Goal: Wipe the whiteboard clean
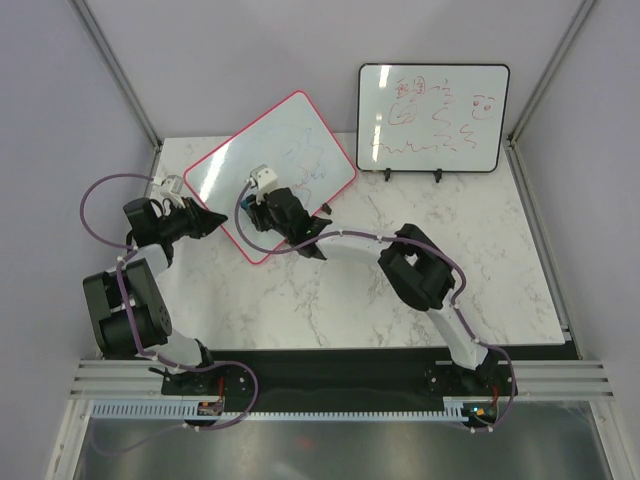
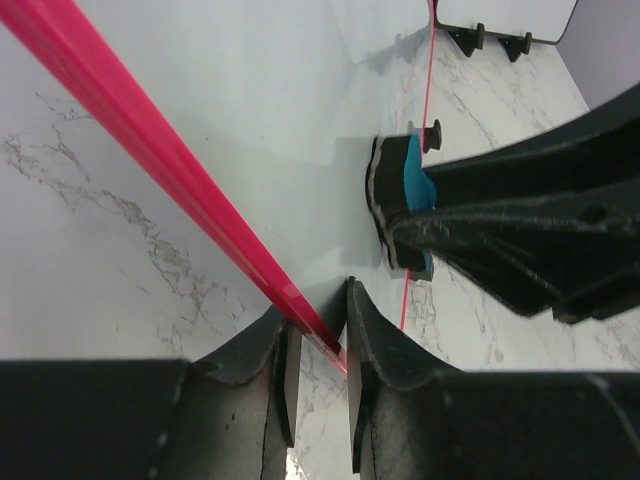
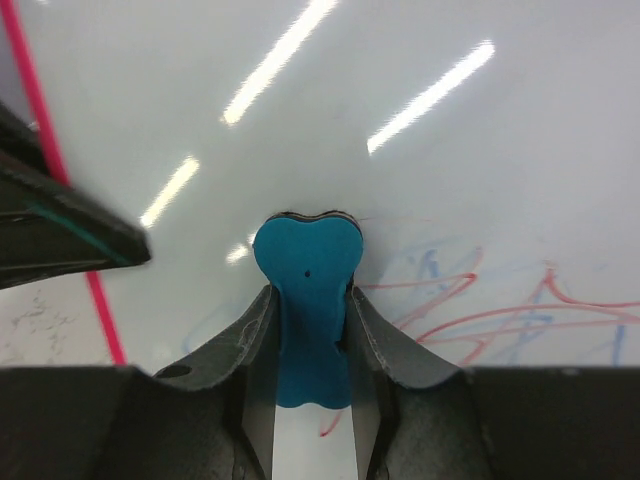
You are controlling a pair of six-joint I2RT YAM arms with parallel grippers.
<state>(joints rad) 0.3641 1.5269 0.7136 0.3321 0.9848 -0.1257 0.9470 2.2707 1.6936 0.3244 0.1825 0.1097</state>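
the left claw pinches the pink edge of the whiteboard. the right claw pinches a blue eraser against its scribbled face.

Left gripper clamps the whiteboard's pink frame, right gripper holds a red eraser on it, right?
No: the eraser in the right gripper is blue, not red, as the right wrist view shows. The left gripper clamps the whiteboard's pink frame.
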